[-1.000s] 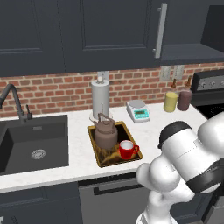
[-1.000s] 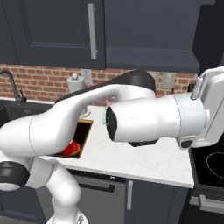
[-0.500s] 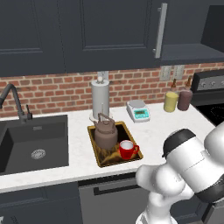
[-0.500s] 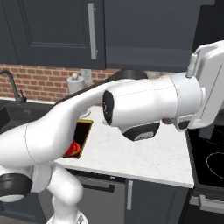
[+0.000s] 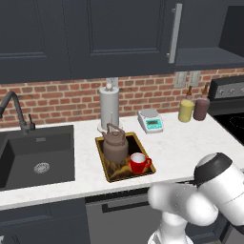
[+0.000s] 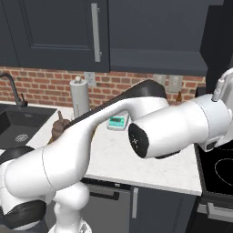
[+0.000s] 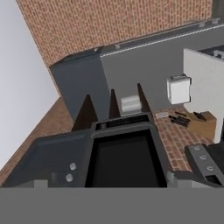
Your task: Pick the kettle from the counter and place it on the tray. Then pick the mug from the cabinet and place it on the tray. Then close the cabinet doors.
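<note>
The brownish-grey kettle stands on the dark, golden-rimmed tray on the white counter, with its top also peeking past my arm. Beside it on the tray, at the front right, the red mug stands upright. Above, the navy cabinet stands open to the right of the door with its silver bar handle hanging vertical. My arm is folded low in front of the counter, away from the tray. The gripper is open and holds nothing.
A dark sink with a tap lies left of the tray. Behind the tray stand a tall paper-towel cylinder, a small scale and two bottles. A stove borders the counter on the right.
My arm has swung lower and further right in front of the counter. Kettle, mug, tray and cabinet doors have stayed as they were.
</note>
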Robot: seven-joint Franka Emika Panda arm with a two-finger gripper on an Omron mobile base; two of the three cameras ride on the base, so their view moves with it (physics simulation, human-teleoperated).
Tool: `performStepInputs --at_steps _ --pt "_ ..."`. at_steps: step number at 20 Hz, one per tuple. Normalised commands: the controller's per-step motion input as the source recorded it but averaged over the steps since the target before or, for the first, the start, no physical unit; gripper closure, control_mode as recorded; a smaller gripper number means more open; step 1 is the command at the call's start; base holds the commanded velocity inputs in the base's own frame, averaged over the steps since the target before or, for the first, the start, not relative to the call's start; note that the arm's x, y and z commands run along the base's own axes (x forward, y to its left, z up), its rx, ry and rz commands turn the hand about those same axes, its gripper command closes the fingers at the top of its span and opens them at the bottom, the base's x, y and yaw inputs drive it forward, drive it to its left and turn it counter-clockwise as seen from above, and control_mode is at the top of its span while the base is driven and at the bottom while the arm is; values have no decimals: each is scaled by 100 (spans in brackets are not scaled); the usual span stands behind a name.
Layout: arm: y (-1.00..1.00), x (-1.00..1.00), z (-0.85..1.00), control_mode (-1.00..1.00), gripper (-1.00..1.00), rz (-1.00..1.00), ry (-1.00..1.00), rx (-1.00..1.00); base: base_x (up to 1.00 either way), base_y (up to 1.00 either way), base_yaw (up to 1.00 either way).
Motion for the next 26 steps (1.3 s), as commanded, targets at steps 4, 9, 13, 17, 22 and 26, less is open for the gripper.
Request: performStepInputs --at_steps 4,9,13,17,22,26 --pt "-21 1 -10 -100 -100 6 0 -2 0 0 0" --pt "-19 4 -17 -100 -100 3 0 -8 0 0 0" --pt "-11 12 -18 -100 -100 3 0 -12 0 0 0" --pt "-5 21 -15 -100 -100 4 5 -13 0 0 0" --pt "-3 27 -11 -100 -100 7 11 -8 0 0 0" --pt "-1 4 -9 -100 -100 11 13 -8 0 0 0"
